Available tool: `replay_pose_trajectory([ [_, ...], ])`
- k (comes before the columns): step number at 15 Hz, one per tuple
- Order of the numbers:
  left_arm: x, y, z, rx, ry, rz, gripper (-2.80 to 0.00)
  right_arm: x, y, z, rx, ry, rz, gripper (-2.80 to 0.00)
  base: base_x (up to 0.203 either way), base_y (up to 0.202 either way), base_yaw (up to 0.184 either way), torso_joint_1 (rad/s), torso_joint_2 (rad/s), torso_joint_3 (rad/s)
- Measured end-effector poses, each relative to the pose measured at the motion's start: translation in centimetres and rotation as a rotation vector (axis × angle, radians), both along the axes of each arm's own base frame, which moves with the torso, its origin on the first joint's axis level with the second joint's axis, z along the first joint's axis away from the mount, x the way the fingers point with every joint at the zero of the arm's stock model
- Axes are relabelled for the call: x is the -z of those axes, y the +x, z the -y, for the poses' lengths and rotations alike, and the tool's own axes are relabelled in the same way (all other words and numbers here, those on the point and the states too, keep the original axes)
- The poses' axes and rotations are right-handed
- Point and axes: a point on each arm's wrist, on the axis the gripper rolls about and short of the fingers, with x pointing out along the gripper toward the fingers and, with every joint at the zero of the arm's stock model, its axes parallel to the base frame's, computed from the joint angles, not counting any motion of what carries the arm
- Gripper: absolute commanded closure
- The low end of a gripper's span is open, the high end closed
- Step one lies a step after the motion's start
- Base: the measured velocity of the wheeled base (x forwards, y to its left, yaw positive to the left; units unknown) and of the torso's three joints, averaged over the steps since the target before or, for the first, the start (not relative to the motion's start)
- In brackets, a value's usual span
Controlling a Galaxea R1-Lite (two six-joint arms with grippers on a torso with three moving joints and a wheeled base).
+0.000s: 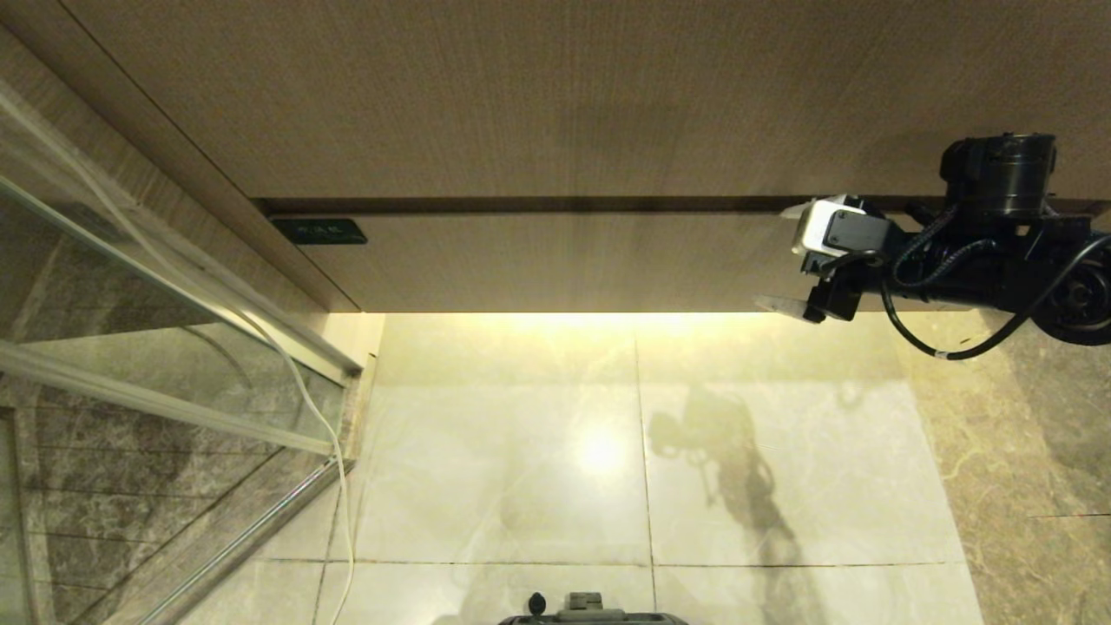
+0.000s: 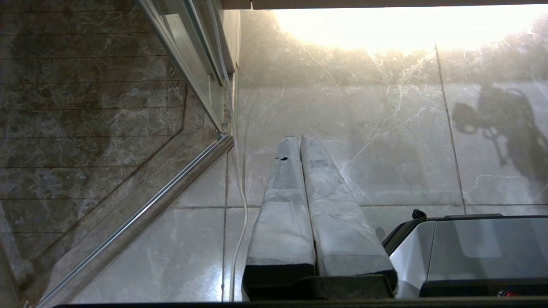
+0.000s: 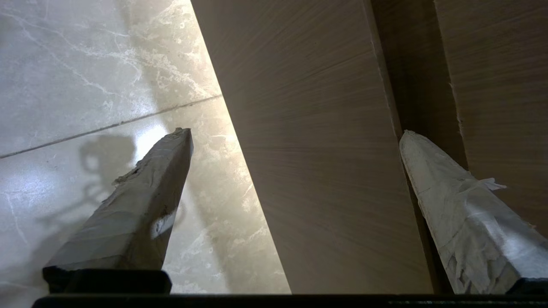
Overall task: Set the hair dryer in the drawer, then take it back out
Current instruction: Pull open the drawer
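Taped fingers (image 3: 141,205) of the right gripper (image 1: 794,260) stand wide apart, straddling the closed drawer (image 1: 564,260); hook its top gap, then pull straight out.

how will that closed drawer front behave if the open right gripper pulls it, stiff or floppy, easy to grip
The drawer looks like a stiff wood-grain panel, so it should slide rather than flex. Its flat handleless face may be slippery; the right gripper, open, probably needs the dark gap above.
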Motion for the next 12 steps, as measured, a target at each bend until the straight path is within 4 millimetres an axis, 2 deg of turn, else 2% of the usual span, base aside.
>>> replay_pose_trajectory([
  [5,0.0,0.0,0.0,0.000,0.000,0.000,0.00,0.4,1.4,-0.1,0.003,0.004,0.013,-2.80,0.000,0.000,0.000,0.000,0.00,0.000],
  [12,0.0,0.0,0.0,0.000,0.000,0.000,0.00,0.0,1.6,-0.2,0.009,0.029,0.038,-2.80,0.000,0.000,0.000,0.000,0.00,0.000],
])
